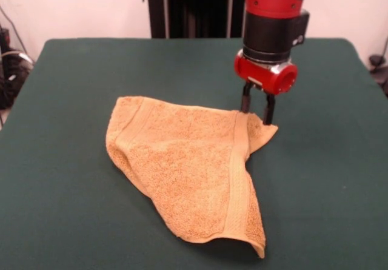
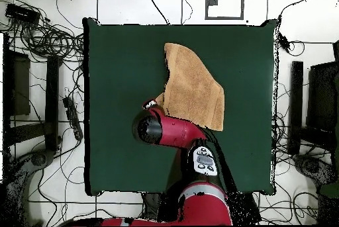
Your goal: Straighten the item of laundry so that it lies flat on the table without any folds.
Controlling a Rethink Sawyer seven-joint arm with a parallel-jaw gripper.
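The orange-tan towel (image 1: 188, 167) lies crumpled on the green table (image 1: 85, 76), folded into a rough triangle. A band stripe runs down its right side, and its front corner lifts slightly near the table's front edge. My gripper (image 1: 257, 111) points straight down at the towel's far right corner. Its two black fingers stand apart, with green table showing between them, and the tips are at the cloth's edge. In the overhead view the towel (image 2: 193, 89) lies above the arm's red wrist (image 2: 159, 129), which hides the gripper. The table (image 2: 119, 59) reaches far beyond the towel.
Bare green cloth surrounds the towel on all sides, widest to the right and behind it in the front view. Cables and dark equipment (image 2: 40, 39) lie on the floor around the table. The black pedestal (image 1: 194, 6) stands behind the far edge.
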